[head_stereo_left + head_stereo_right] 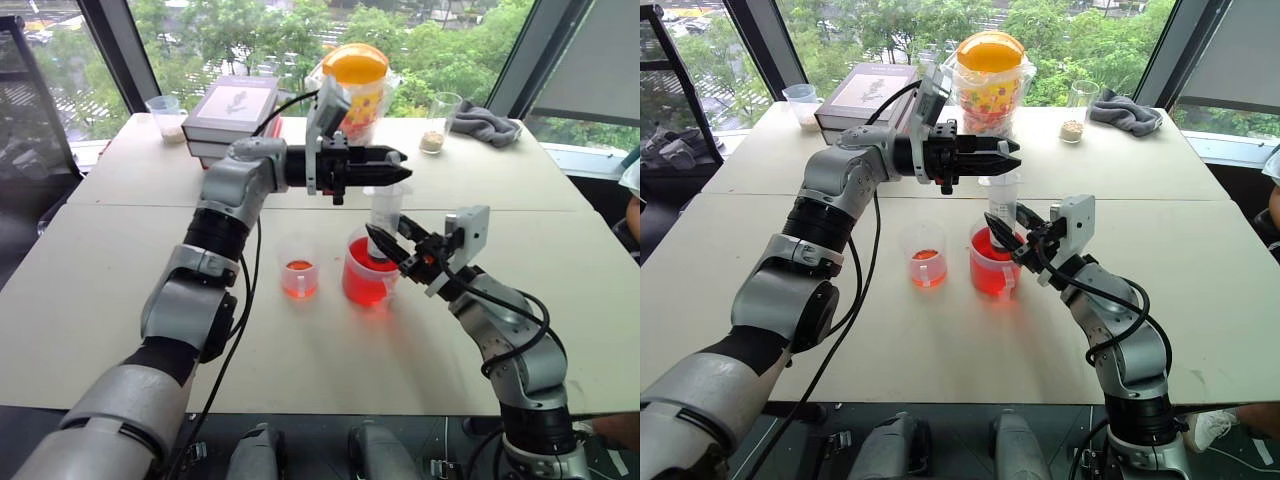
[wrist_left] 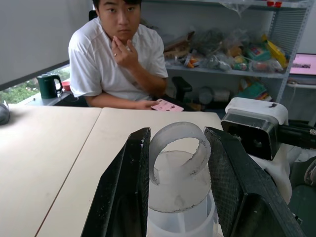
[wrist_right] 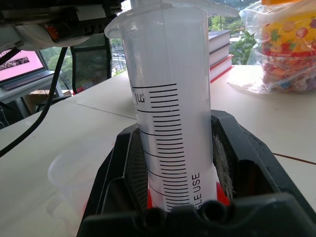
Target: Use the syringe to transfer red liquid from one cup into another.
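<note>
- head views: large clear plastic syringe with graduated barrel and white plunger (image 1: pixel 383 222) stands upright in the wide clear plastic beaker of red liquid (image 1: pixel 368 275) on the pale bench (image 1: pixel 100 300), long axis vertical, tip down in the red liquid (image 1: pixel 362 284), plunger end up.
- right gripper (image 1: pixel 385 247) clamped shut on the barrel low down, just above the beaker rim, fingers reaching in from the side.
- left gripper (image 1: pixel 1004 153) level at the plunger top, fingers closed on the plunger's ring.
- small narrow clear plastic cup (image 1: pixel 299 268) just beside the beaker, apart from it, a shallow layer of red at its bottom.
- left wrist view: translucent white ring of the plunger (image 2: pixel 178 148) pinched between the two black fingers (image 2: pixel 129 182); a seated person across the bench.
- right wrist view: graduated barrel gripped mid-low between the right fingers (image 3: pixel 129 163), scale marks facing out, red visible below.
- handling, as a judgement: light, stiff plastic, smooth and likely slippery when wet; barrel best held firm around its middle, plunger drawn straight along the axis to avoid tipping the light beaker; drips likely from the tip once lifted.
</note>
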{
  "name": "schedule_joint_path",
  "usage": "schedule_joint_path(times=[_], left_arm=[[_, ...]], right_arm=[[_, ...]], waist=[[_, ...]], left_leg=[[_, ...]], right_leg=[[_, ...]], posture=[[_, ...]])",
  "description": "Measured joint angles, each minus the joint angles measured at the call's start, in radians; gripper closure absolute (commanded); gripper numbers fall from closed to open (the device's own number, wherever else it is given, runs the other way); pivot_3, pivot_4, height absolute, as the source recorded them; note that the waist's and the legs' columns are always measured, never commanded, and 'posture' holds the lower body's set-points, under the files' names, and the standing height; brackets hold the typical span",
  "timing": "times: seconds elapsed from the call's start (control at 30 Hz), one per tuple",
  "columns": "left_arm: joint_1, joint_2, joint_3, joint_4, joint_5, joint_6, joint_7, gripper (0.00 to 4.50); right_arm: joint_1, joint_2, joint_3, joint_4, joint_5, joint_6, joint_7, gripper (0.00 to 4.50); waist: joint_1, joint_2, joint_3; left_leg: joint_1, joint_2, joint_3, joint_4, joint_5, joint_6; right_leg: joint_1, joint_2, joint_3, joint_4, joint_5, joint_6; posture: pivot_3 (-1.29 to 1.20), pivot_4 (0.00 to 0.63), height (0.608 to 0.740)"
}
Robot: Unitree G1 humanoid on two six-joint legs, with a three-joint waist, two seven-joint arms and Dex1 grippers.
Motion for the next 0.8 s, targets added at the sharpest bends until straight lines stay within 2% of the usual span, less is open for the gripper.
schedule_joint_path(times=[0.73,0.8], left_arm=[[-0.023,0.002,0.005,0.027,-0.002,-0.023,0.000,3.38],[-0.017,0.011,0.009,-0.009,-0.002,-0.019,0.002,2.38]], right_arm=[[-0.005,0.000,0.003,0.006,0.001,0.013,-0.001,3.02],[-0.027,-0.006,0.004,-0.004,0.005,0.036,-0.004,3.02]], waist=[[-0.001,0.000,0.000],[-0.002,0.000,0.000]], left_leg=[[0.000,0.000,0.000,0.000,0.000,0.000],[0.000,0.000,0.000,0.000,0.000,0.000]], right_leg=[[0.000,0.000,0.000,0.000,0.000,0.000],[0.000,0.000,0.000,0.000,0.000,0.000]], posture=[[0.00,0.150,0.740],[0.00,0.150,0.740]])
